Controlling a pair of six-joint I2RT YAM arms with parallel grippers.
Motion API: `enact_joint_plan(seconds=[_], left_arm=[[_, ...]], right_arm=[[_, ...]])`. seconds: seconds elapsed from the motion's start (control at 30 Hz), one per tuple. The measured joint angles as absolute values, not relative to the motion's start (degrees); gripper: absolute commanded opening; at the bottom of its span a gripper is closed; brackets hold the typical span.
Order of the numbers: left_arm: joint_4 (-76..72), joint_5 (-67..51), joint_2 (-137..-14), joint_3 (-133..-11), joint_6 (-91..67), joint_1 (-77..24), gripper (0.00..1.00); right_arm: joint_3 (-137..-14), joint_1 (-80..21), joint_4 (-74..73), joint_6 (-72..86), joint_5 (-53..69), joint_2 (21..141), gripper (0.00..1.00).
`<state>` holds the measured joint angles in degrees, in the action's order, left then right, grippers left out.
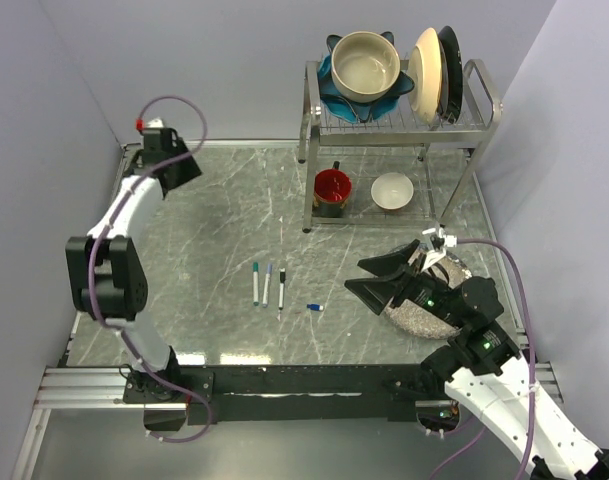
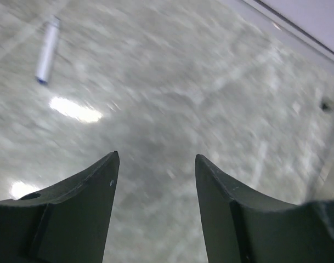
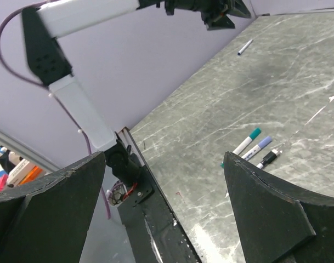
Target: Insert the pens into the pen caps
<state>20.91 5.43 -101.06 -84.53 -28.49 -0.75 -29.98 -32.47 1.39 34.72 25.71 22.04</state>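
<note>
Three pens (image 1: 268, 285) are laid parallel in a tight row near the middle of the bench (image 1: 214, 215), towards its near edge. Their coloured ends, teal, blue and black, are all pointed at the far edge. That alignment suggests they were set down as finished pieces, with caps seemingly already seated, though this cannot be confirmed at such a small size. A loose blue cap (image 1: 315, 307) is left just to the right of the row, apart from it, and is judged to be the piece not yet fitted. A stray pen (image 2: 47, 49) is seen lying flat in the far-left corner of the bench, blurred in the left wrist view. It is probably the barrel meant for that cap. The left gripper (image 2: 156, 160) is held above the bench in that corner, near the stray pen but not touching it. Its jaws are parted moderately and nothing is held between them. The right gripper (image 1: 356, 274) is poised right of the row, over what appears to be a speckled grey pouch (image 1: 416, 318). Its jaws are spread very wide and nothing is held or touched by them.
</note>
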Motion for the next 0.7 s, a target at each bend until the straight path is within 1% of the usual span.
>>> enact_joint_plan(seconds=[0.13,0.27,0.7], left_arm=[[21.52,5.26,-108.42,-90.54,-26.5,3.95,0.61],[22.76,5.82,-114.37,-94.15,-24.49,6.83,0.58],[25.82,6.66,-126.98,-107.83,-19.88,10.22,0.56]], right_arm=[[-28.1,-32.47,1.5,34.65,24.99,21.15,0.95],[-27.57,-32.47,1.5,34.63,24.84,21.5,0.95],[-27.57,-32.47,1.65,33.19,23.79,21.98,0.95]])
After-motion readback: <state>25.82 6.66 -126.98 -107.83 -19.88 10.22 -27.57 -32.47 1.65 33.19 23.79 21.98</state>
